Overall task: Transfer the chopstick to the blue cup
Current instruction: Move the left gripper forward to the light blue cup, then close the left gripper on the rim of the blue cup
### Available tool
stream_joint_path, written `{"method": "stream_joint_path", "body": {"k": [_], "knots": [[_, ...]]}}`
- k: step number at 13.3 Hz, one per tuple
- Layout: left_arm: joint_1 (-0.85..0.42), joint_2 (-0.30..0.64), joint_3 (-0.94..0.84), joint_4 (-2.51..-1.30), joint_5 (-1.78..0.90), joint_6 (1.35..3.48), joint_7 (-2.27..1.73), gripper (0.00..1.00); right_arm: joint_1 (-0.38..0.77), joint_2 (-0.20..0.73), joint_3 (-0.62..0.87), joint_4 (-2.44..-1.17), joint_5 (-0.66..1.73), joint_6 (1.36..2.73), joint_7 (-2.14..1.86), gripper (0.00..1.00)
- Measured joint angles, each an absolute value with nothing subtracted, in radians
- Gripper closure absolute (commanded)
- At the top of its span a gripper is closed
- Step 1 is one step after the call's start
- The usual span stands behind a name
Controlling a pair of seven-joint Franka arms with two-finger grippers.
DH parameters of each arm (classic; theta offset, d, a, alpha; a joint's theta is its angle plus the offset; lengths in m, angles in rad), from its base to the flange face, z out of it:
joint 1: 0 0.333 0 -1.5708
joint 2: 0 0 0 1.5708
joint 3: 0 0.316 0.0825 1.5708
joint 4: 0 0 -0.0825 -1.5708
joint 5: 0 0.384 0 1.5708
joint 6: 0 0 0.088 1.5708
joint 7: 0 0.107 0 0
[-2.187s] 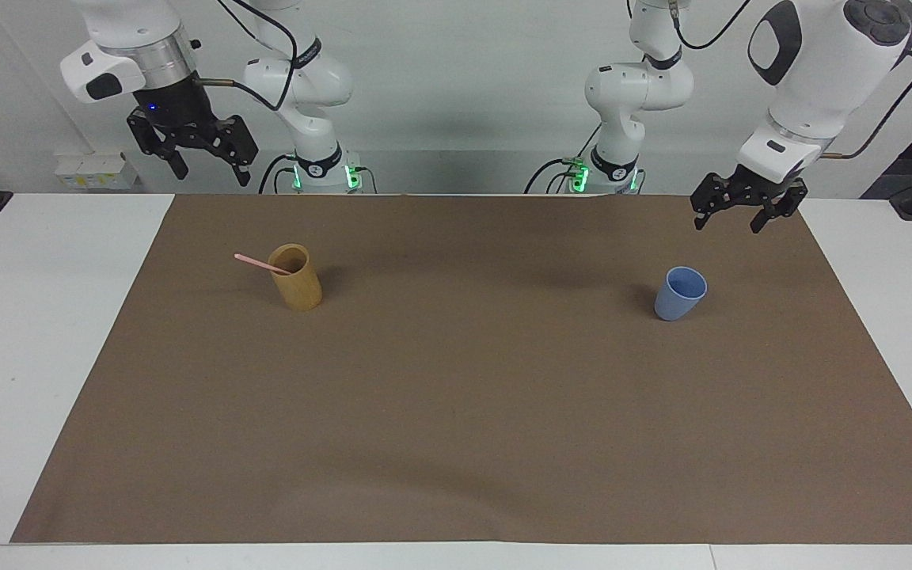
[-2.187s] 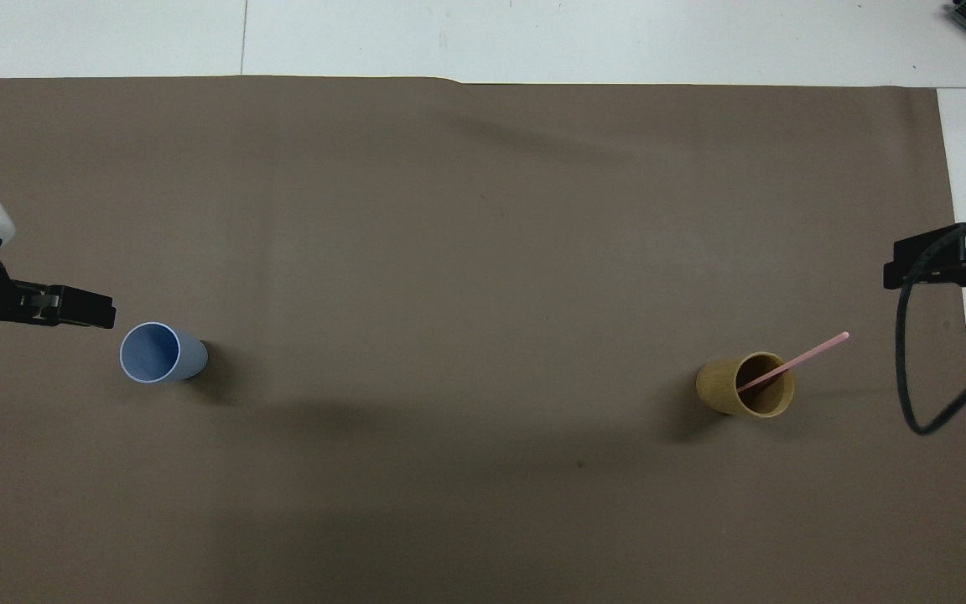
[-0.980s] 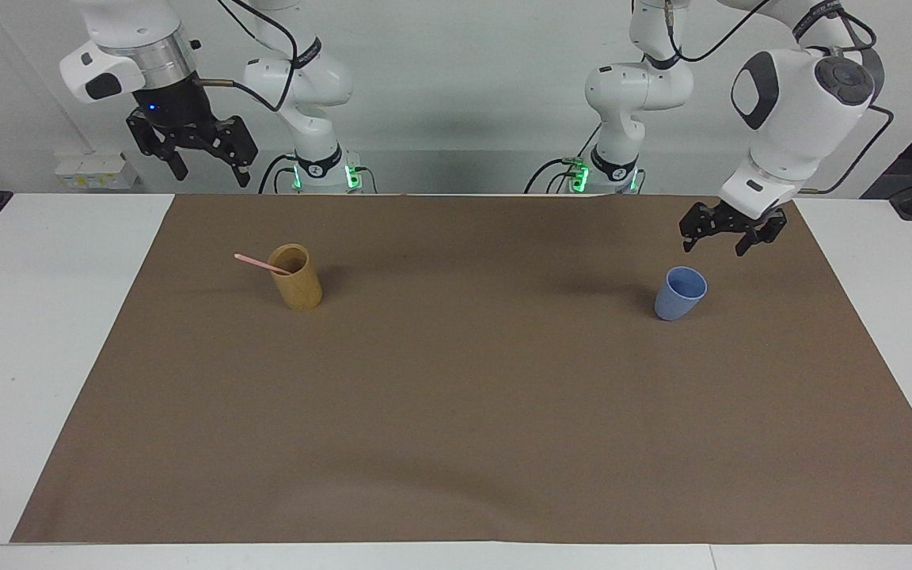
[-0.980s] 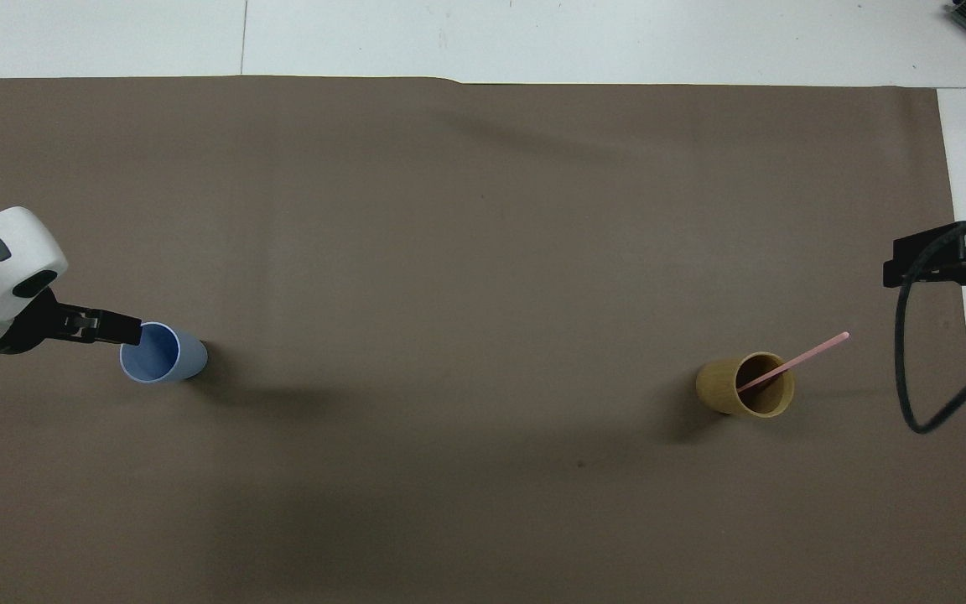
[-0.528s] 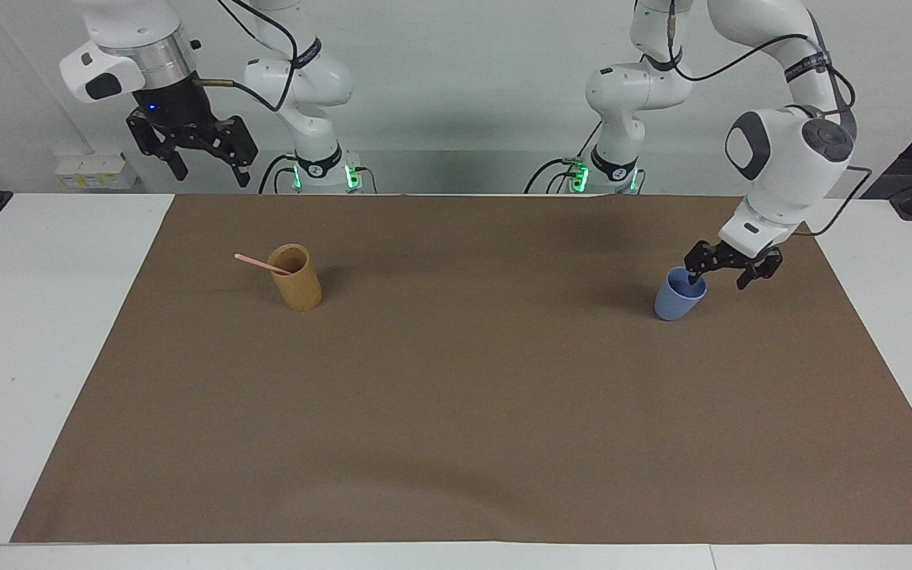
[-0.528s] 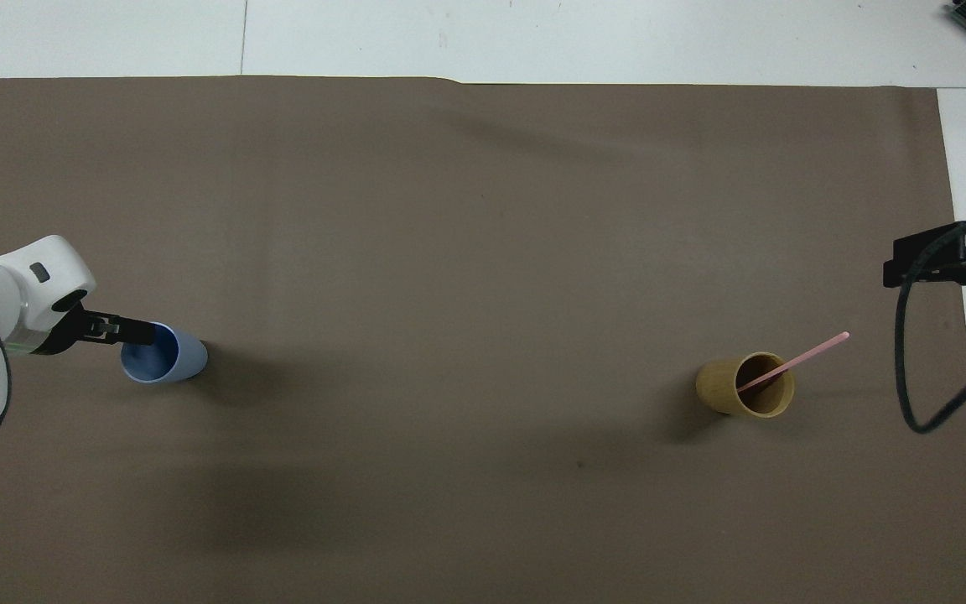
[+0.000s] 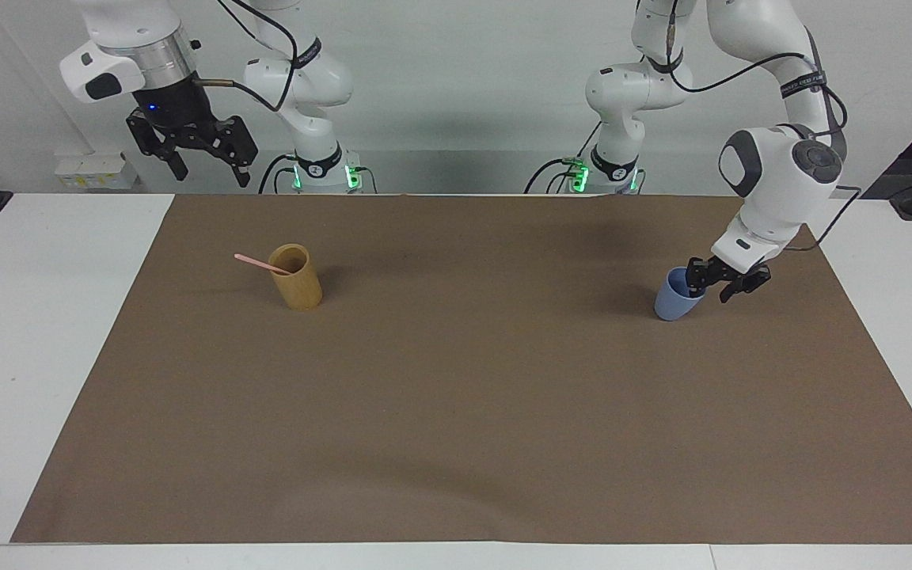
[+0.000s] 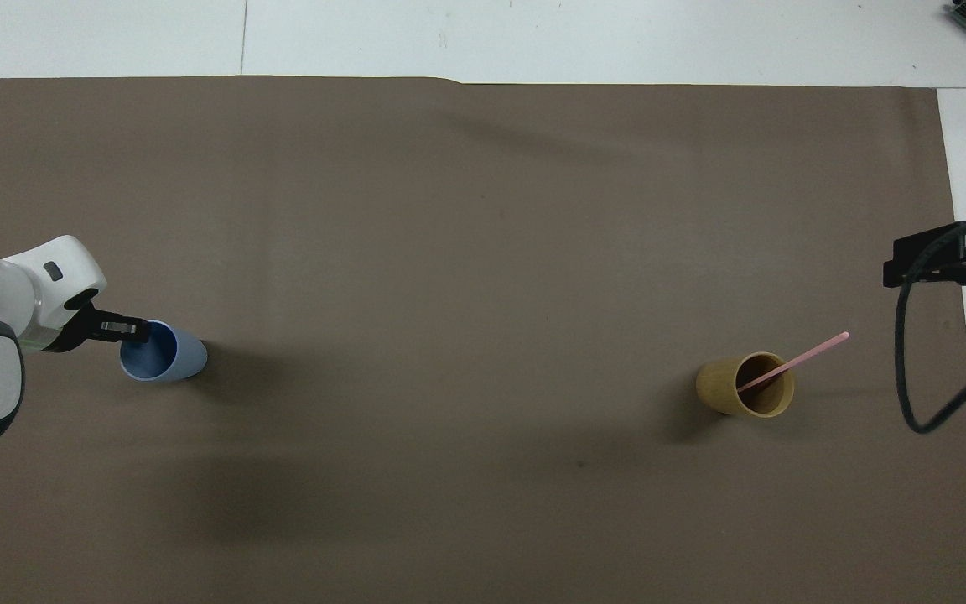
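Note:
The pale pink chopstick [image 7: 253,262] leans in the tan bamboo cup [image 7: 298,286] toward the right arm's end of the table, its top sticking out over the rim; it also shows in the overhead view [image 8: 803,358]. The blue cup [image 7: 669,304] stands upright toward the left arm's end and also shows in the overhead view [image 8: 187,357]. My left gripper [image 7: 710,290] is open and down at the cup's rim, one finger inside the cup and one outside it. My right gripper [image 7: 211,174] is open, empty and raised, waiting over the mat's edge.
A brown mat [image 7: 456,412] covers the white table [image 7: 36,317]. The tan cup [image 8: 722,387] stands apart from the blue cup by most of the mat's length. The right arm's black cable [image 8: 911,377] hangs in a loop near the tan cup.
My left gripper has come down from above the mat's edge to the blue cup's rim, one finger now inside it. The right arm, the tan cup and the chopstick have not moved.

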State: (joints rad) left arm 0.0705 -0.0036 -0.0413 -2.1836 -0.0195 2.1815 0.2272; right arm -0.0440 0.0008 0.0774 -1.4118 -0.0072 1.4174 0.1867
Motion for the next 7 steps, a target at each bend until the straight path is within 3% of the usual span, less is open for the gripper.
{"method": "stream_joint_path", "body": {"k": [3, 7], "knots": [[0.069, -0.004, -0.047, -2.184, -0.020, 2.169, 0.230, 0.95, -0.044, 0.001, 0.077, -1.412, -0.007, 1.417, 0.187, 0.00], [0.067, -0.010, -0.053, -2.183, -0.021, 2.163, 0.231, 1.00, -0.044, 0.001, 0.077, -1.412, -0.007, 1.417, 0.187, 0.00]]}}
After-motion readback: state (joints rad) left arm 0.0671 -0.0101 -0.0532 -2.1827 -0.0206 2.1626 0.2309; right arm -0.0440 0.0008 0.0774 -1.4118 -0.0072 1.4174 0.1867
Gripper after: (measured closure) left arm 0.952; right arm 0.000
